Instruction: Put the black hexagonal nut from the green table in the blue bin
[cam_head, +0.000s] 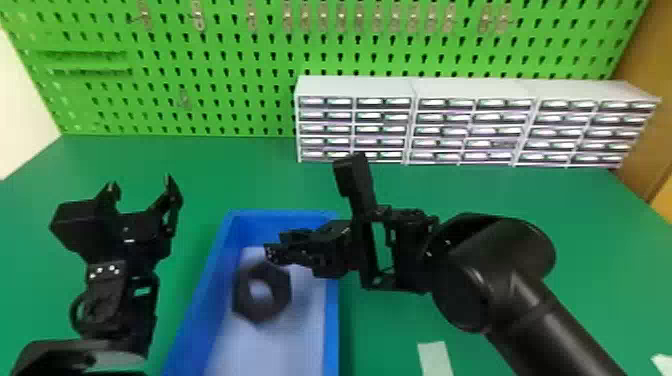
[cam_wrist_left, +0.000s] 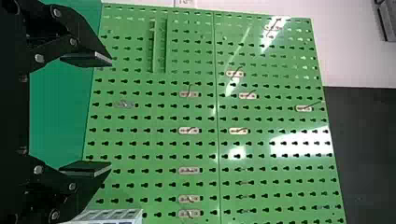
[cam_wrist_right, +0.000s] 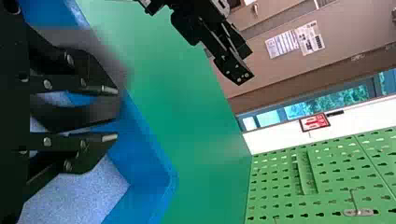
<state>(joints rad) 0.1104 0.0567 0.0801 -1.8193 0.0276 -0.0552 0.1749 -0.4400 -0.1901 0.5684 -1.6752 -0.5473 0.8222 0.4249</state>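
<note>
Re nut (cam_head: 243, 301): blurred, within bin (cam_head: 331, 330) outline in head view, just by R gripper (cam_head: 275, 245); can't tell if landed. Prob. let go, w/ R fingers parted a bit. Off table (cam_head: 390, 320) already, so done w/ pick & carry. Left to do: check for nut at rest in bin, then back out. Off to L, w/ L gripper (cam_head: 141, 184), spread wide & empty.

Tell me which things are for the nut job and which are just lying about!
For the job: the black hexagonal nut, the blue bin, the green table, the right gripper at the bin.

Just about: the drawer cabinets, the green pegboard, a pale patch, the left gripper beside the bin.
</note>
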